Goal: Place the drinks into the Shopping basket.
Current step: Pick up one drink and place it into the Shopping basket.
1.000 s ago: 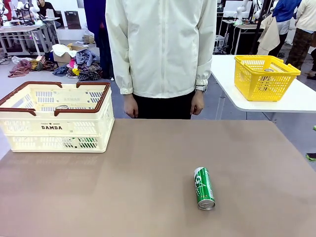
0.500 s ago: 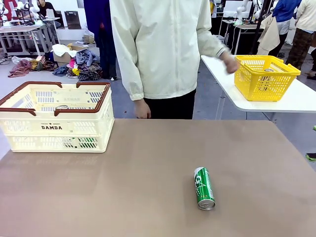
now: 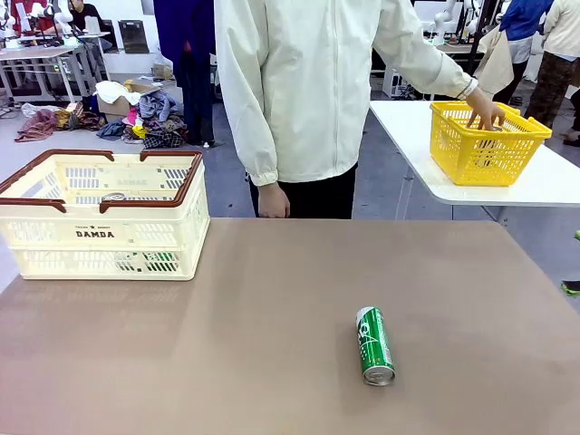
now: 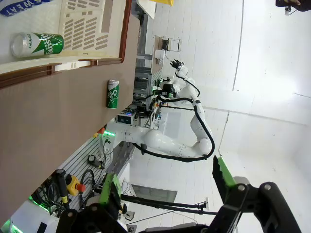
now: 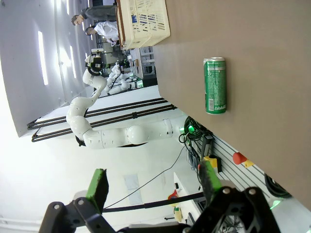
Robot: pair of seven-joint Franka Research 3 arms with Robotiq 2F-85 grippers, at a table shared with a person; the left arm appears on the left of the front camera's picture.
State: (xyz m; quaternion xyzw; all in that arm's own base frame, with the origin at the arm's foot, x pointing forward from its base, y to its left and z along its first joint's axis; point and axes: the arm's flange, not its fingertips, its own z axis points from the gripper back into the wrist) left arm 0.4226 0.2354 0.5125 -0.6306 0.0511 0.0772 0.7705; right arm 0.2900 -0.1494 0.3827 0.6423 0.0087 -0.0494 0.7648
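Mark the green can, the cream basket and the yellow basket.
green can [image 3: 374,345], front view, middle of its side.
cream basket [image 3: 95,234], front view, printed front wall.
yellow basket [image 3: 478,156], front view, front wall.

The Shopping basket [image 3: 136,237], at the left of the front view, carries the word "DAMDA" in dark capitals on its near wall. A smaller line just above it is too fine to read. In the upper left corner of the left wrist view, white letters "WEAT" stand on a blue can [image 4: 24,6]; they are probably the end of a longer word. The green can [image 3: 373,344] on the table has white lettering, but it is not legible.
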